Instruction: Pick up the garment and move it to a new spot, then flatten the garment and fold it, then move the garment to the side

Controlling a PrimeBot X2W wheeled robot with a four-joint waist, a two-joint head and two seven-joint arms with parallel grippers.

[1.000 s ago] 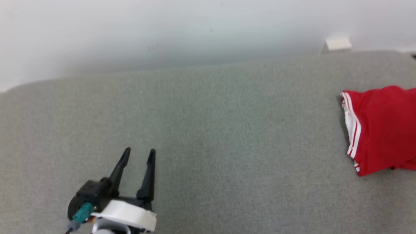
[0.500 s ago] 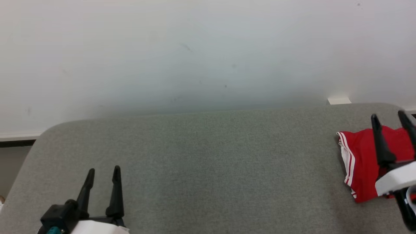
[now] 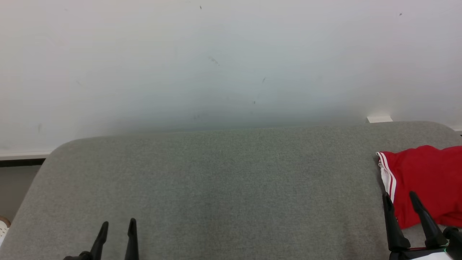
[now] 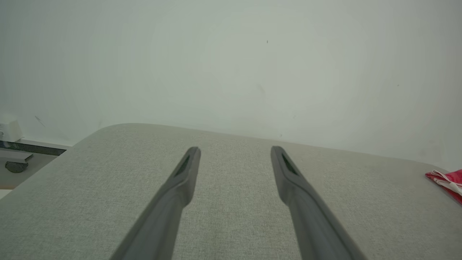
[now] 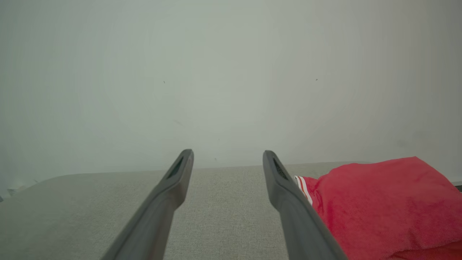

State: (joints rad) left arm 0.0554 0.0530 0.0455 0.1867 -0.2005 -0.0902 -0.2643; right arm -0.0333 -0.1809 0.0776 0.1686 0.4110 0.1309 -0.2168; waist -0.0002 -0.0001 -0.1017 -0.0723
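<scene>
The garment [image 3: 426, 180] is red with white stripes along its left edge and lies folded at the right end of the grey padded table [image 3: 223, 180]. It also shows as a red mound [image 5: 379, 206] in the right wrist view and as a red corner [image 4: 447, 180] in the left wrist view. My right gripper [image 3: 400, 195] stands open at the lower right, its fingertips just in front of the garment's near left corner, holding nothing. My left gripper [image 3: 118, 223] is open at the lower left over bare table, far from the garment.
A pale wall [image 3: 231, 61] rises right behind the table's far edge. A small white block [image 3: 379, 118] sits at the back right by the wall. The table's left end is rounded, with floor beyond it [image 3: 14, 187].
The head camera has tilted up, so the wall takes more of the picture. Both grippers have drawn back toward the bottom edge; the right one, at first out of view, is now by the garment, which has stayed put.
</scene>
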